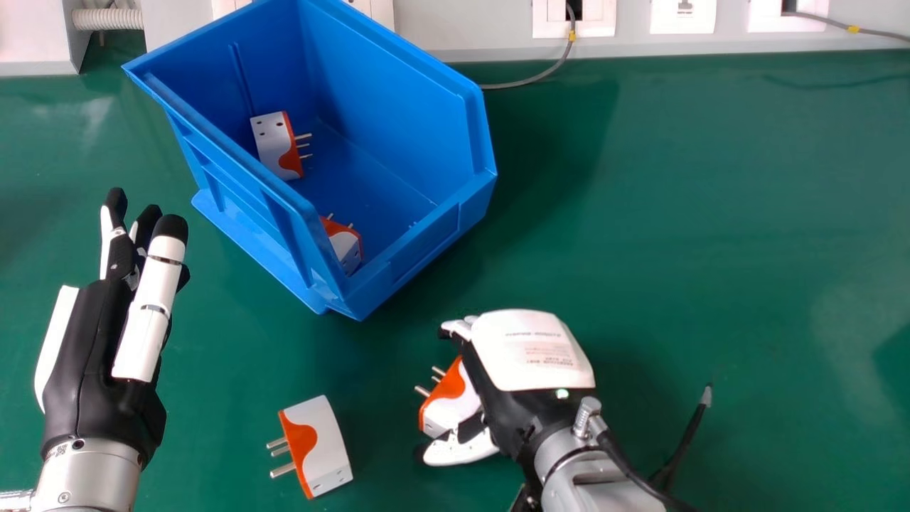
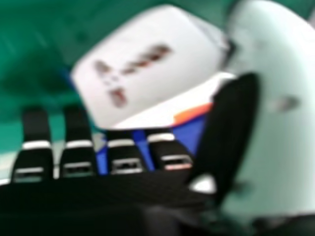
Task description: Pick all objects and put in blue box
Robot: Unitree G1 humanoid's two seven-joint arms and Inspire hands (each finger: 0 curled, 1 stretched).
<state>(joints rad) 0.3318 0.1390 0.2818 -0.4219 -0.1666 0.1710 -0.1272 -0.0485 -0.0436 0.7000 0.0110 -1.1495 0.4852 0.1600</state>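
- In the head view, the back of the right hand [image 1: 530, 348] hides most of its fingers and covers part of the plug adapter [image 1: 449, 409] it is about to grasp.
- The near adapter [image 1: 347, 247] in the blue box [image 1: 398, 107] is partly hidden behind the box's side wall; the top of the box is cut off by the view's edge.
- In the right hand view, the dark and reddish openings on the plug adapter are hard to make out, and patches of blue show between the fingers.
- The right hand [image 2: 275, 123] is still open around the plug adapter, with the thumb on one side and the fingers on the other; it lies near the box's front corner, outside the box.
- The left hand [image 1: 85, 348] is open, its fingers straight, beside the box at the left of the head view. It holds nothing.
- The head view shows the orange part and metal prongs of the plug adapter by the right hand, pointing toward the upper left; the right hand view shows its broad white face with the openings.
- The head view also shows the far adapter [image 1: 270, 142] inside the box, leaning by the side wall, and the loose adapter [image 1: 323, 441] on the green table [image 1: 675, 213] between the two hands, prongs toward the left.
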